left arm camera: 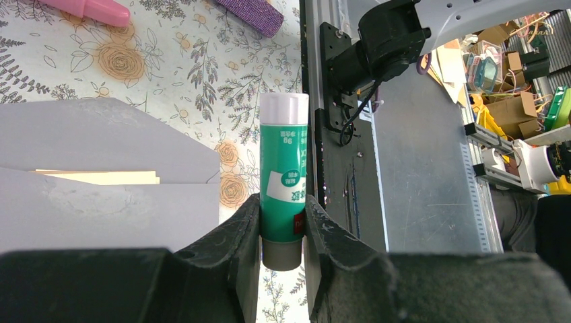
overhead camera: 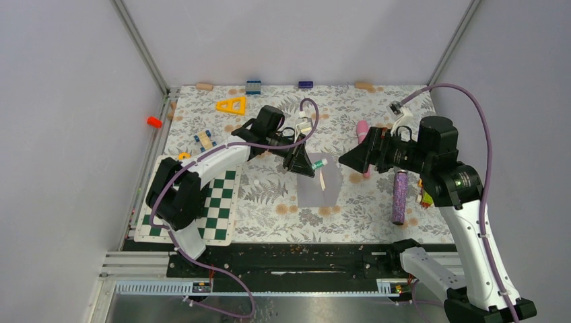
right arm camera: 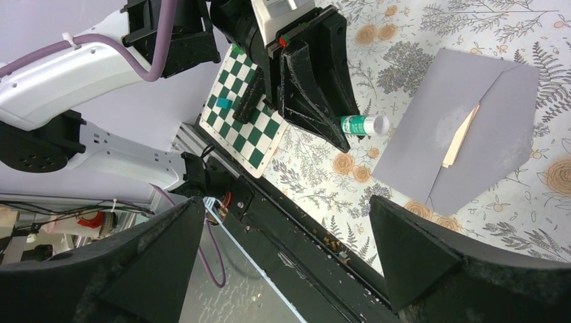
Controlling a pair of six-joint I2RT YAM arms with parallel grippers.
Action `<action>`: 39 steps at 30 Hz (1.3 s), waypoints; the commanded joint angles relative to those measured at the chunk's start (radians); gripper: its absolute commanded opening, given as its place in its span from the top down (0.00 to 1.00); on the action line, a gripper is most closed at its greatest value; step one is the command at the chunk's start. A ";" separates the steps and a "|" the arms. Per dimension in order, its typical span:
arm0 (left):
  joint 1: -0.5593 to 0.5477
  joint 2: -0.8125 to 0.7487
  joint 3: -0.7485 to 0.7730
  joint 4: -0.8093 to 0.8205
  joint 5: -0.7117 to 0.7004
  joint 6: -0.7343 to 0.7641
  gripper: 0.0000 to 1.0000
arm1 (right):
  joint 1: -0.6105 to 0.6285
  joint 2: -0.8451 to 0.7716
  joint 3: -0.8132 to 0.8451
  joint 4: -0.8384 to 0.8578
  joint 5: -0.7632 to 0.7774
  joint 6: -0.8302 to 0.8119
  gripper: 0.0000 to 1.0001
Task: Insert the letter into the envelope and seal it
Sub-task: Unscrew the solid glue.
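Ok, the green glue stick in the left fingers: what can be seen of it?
The small green plastic glue stick has a white cap, on, a white-printed label and a grey base. The left arm's black fingers clamp its lower body, cap pointing away from the wrist. It is held in the air above the open grey paper envelope, apart from it.

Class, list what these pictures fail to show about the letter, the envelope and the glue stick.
- The letter: in every view the envelope covers all but a tan strip; writing unseen.
- The glue stick: left wrist view, the left gripper covers its lower sides; print too small from above.
- The envelope: left wrist view, the picture edge cuts off its left part.
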 commanded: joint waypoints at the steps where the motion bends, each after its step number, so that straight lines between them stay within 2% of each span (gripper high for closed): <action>1: 0.004 -0.032 0.039 0.020 0.030 0.020 0.88 | 0.028 -0.016 0.017 0.028 -0.007 -0.037 0.00; 11: 0.004 -0.036 0.034 0.020 0.036 0.022 0.88 | 0.030 -0.022 0.012 0.037 -0.011 -0.020 0.00; 16: 0.004 -0.035 0.035 0.020 0.038 0.024 0.89 | 0.035 -0.030 0.000 0.037 0.014 -0.107 0.00; 18: 0.003 -0.032 0.036 0.020 0.040 0.022 0.89 | 0.036 -0.032 -0.017 0.038 0.017 -0.189 0.00; 22: -0.008 -0.031 0.031 0.021 0.044 0.028 0.89 | 0.035 -0.043 -0.027 -0.049 -0.064 -0.555 0.00; 26: -0.020 -0.041 0.023 0.020 0.045 0.038 0.90 | 0.033 -0.059 -0.073 -0.041 -0.043 -0.676 0.00; 32: -0.052 -0.051 0.022 0.021 0.076 0.044 0.90 | 0.033 -0.087 -0.173 -0.040 -0.208 -0.997 0.00; 34: -0.065 -0.058 0.018 0.022 0.096 0.049 0.90 | 0.033 -0.085 -0.191 -0.036 -0.235 -1.050 0.00; 39: -0.094 -0.059 0.025 -0.010 0.136 0.082 0.90 | 0.034 -0.068 -0.216 0.015 -0.350 -1.048 0.00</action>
